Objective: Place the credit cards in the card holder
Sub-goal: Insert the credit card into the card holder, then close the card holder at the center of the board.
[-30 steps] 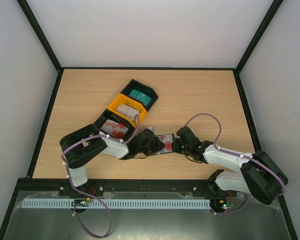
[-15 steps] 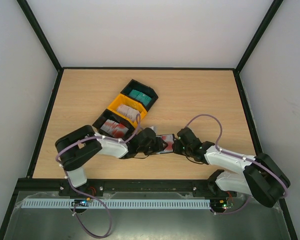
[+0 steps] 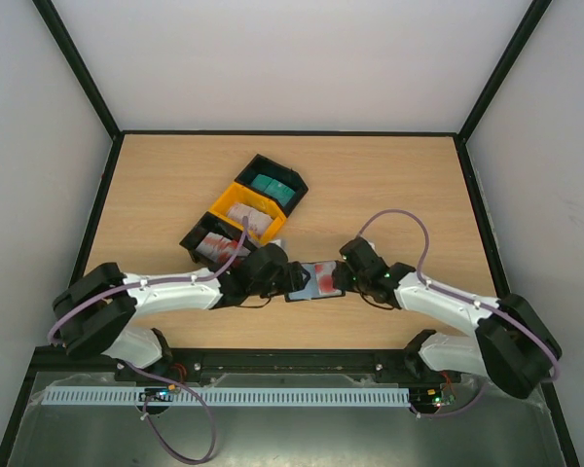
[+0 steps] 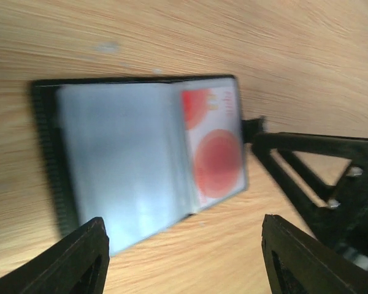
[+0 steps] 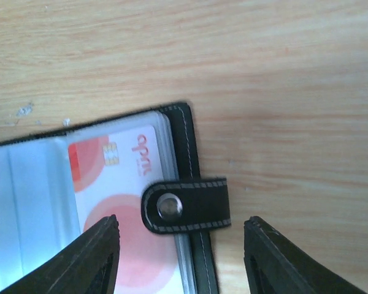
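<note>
The card holder (image 3: pixel 316 280) lay open on the table (image 3: pixel 399 185) between both arms, a red-and-white card (image 5: pixel 113 184) in its pocket. The left gripper (image 4: pixel 183 260) and right gripper (image 5: pixel 183 260) gaped wide, holding nothing.

Card holder (image 4: pixel 122 159) blurred, lettering perhaps unreadable, left wrist.

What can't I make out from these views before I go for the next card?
- Left wrist view: motion blur. I cannot tell whether the left pockets of the card holder hold a card.
- Right wrist view: the frame edges cut off the holder's left half and the bottom of the red-and-white card.
- Top view: the left arm and its cable overlap the nearest black bin, and its cards are too small to count.
</note>
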Controlling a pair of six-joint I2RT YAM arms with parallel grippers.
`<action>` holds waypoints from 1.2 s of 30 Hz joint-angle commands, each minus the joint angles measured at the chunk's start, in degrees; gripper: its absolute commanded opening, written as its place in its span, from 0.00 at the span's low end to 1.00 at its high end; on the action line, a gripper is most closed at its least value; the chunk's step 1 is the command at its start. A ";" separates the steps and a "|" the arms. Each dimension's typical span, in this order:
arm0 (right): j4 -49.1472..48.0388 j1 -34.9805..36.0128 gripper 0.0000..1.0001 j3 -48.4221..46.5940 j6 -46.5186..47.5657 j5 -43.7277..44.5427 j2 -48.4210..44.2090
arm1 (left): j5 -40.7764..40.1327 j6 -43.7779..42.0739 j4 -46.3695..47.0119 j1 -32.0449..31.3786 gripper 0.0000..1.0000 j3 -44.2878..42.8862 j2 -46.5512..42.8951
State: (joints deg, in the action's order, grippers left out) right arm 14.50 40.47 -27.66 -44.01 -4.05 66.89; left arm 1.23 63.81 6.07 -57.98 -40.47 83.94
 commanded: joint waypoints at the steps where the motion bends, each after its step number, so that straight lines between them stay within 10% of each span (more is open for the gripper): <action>1: 3.08 0.11 0.56 -4.75 4.83 4.85 4.96 | -4.31 -0.76 -9.55 2.36 0.70 3.71 -3.22; 8: 6.07 0.05 0.56 -8.62 6.89 9.14 11.87 | -2.32 -0.69 -8.06 5.14 0.73 8.54 -6.46; 15: 9.57 0.13 0.27 -10.10 4.01 12.18 12.34 | -0.79 -1.41 -6.04 6.04 0.71 10.01 -6.10; 22: 8.82 0.14 0.02 -11.10 3.49 10.96 11.38 | -1.26 -1.07 -5.01 6.16 0.50 8.55 -1.62; 36: 7.14 0.08 0.02 -16.08 3.08 -7.42 4.87 | -0.07 -2.37 -3.68 6.11 0.10 5.45 6.97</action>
State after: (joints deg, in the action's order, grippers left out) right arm 23.05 40.47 -42.70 -40.16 -3.07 72.20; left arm -0.23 62.76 3.90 -52.05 -34.59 87.94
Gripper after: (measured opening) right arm 0.022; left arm 0.114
